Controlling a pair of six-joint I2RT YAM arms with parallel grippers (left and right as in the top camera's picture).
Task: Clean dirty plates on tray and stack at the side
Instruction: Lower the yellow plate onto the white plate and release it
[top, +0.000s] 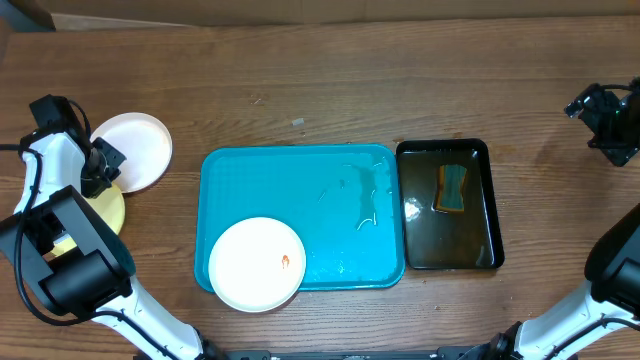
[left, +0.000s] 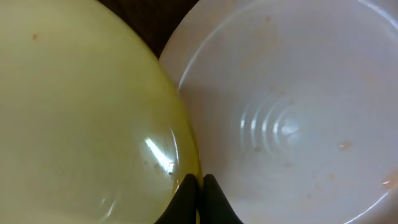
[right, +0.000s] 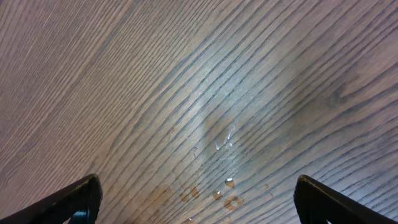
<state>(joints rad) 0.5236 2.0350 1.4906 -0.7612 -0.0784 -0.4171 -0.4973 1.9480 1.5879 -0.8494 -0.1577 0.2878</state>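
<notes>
Plates lie in two places on the wooden surface (top: 300, 70). One white plate (top: 250, 262), marked by a small orange-red smear (top: 285, 262) toward its right side, sits in the near left corner of the turquoise tray (top: 330, 190), and its near edge reaches out over the tray's rim. Streaks of water (top: 365, 205) glint on the right part of the tray.

Left of the tray and well apart from it, a second white plate (top: 140, 145) rests on the surface. The yellow-green plate (top: 108, 212) lies just nearer, partly hidden beneath the left arm. The wrist view shows the rims of these two plates meeting, with faint orange specks on the white one.

The left claw (left: 198, 179) is right at that seam. Its two dark fingers are drawn narrow, almost together, with only a thin yellowish sliver between them. Whether they pinch a rim cannot be told.

Just right of the turquoise tray stands a smaller black tray (top: 445, 143) of murky water, with a sponge (top: 452, 188) lying in its far half.

The right claw (right: 198, 180) hangs at the far right, well apart from both trays. Its fingers are spread wide over bare wood, where a few water drops (right: 227, 186) sit. It holds nothing.
</notes>
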